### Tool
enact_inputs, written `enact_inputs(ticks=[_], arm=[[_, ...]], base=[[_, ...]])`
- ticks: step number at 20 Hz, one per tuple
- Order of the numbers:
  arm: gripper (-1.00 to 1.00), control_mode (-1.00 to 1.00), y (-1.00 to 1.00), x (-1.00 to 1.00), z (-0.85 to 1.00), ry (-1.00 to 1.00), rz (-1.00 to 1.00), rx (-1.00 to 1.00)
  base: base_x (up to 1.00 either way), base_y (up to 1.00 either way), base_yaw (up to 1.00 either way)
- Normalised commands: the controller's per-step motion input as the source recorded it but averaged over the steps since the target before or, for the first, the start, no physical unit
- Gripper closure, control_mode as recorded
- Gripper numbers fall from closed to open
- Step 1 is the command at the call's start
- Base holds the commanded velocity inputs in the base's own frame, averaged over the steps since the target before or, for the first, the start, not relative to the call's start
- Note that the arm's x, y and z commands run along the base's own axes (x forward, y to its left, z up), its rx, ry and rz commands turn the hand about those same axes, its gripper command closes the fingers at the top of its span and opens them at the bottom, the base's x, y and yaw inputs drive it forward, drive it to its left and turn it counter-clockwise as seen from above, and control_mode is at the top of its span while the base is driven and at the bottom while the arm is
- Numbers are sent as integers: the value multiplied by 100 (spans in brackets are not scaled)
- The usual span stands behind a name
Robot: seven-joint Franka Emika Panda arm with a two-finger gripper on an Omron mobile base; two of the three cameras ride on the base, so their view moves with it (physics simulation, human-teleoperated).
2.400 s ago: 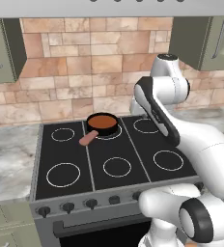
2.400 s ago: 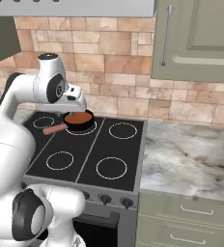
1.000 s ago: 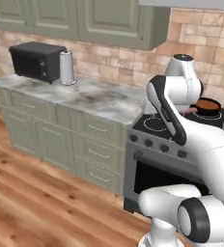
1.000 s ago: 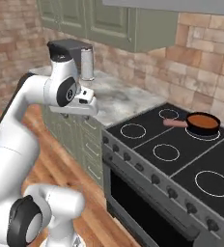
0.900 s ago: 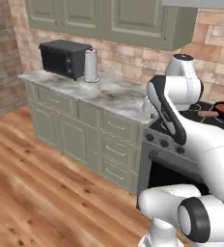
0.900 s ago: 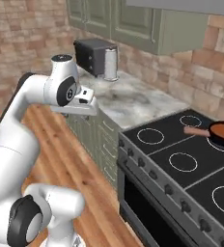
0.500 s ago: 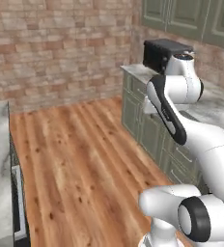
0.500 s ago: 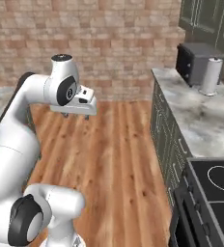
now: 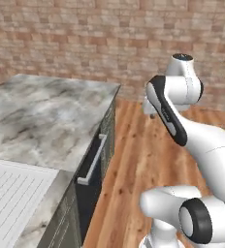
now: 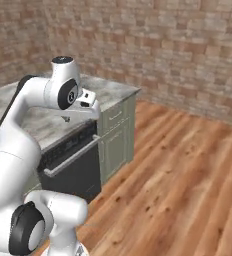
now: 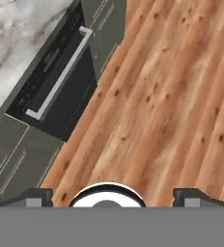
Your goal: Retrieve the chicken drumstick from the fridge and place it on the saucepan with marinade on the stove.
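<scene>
One marble counter [image 9: 46, 121] flanks bare wood floor [image 10: 188, 170].

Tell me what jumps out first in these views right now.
The red-brown brick wall fills the background, above a wide wooden floor. A marble counter runs to the arm's left, with a black dishwasher front and its pale bar handle below. The gripper hangs open over the floor.

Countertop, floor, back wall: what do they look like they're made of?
Countertop: looks like polished marble or similar stone, grey-white with cloudy veining. Floor: wood planks, warm orange-brown, with visible grain, knots and a slight sheen. Back wall: brick, reddish-tan blocks with pale mortar lines, matte. All rendered, so textures only suggest the material.
</scene>
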Motion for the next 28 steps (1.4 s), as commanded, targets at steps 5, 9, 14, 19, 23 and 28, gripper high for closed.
enact_inputs(ticks=[5, 9, 14, 19, 23, 28], arm=[[-100, 100, 0, 0, 0, 0, 0, 0], [-100, 100, 0, 0, 0, 0, 0, 0], [-100, 100, 0, 0, 0, 0, 0, 0], [-100, 100, 0, 0, 0, 0, 0, 0], [-100, 100, 0, 0, 0, 0, 0, 0], [-100, 100, 0, 0, 0, 0, 0, 0]], base=[[40, -2, 92], [26, 0, 96], [27, 0, 95], [25, 0, 94], [20, 3, 92], [15, 8, 92]])
